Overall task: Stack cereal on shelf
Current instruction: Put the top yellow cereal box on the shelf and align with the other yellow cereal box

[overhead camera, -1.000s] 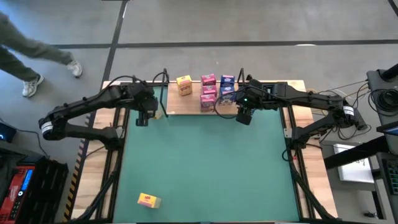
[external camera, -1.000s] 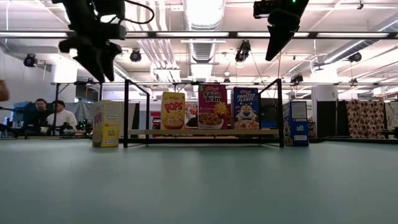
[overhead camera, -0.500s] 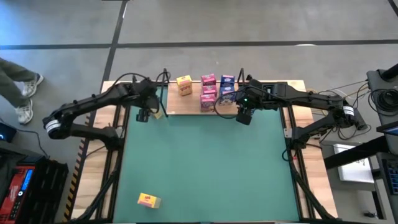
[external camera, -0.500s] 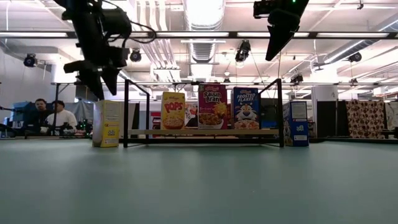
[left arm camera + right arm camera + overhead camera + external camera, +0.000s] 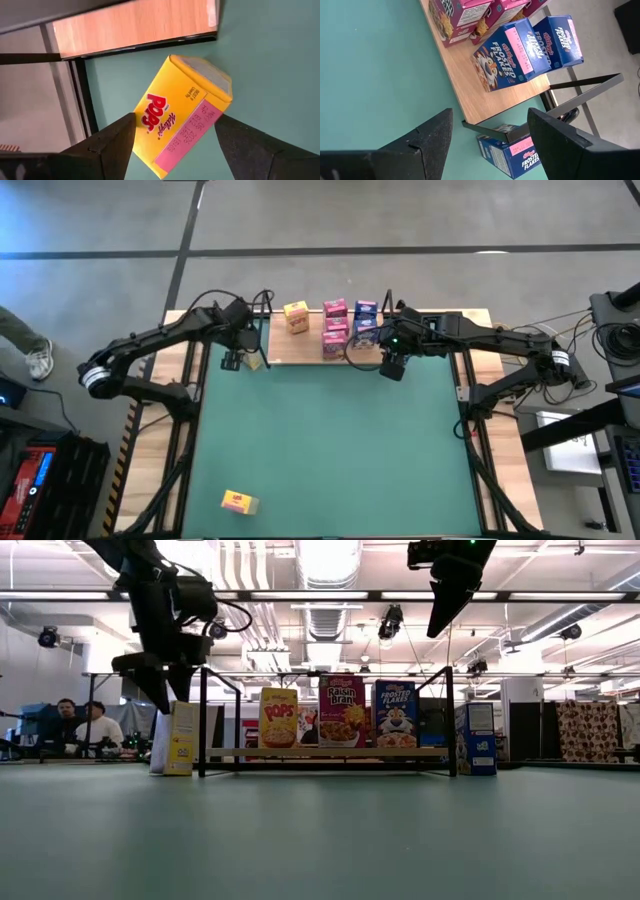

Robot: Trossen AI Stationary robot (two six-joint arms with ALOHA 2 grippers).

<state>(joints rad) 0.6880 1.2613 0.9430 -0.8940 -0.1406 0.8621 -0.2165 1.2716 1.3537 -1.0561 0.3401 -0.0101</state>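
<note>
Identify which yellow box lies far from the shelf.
The yellow box near the table's front edge, alone on the green. The other two yellow ones are at the shelf: one on it, one beside its left end.

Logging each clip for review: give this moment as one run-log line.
left gripper: open, over yellow Pops box beside shelf | right gripper: open, off shelf's front right corner
</note>
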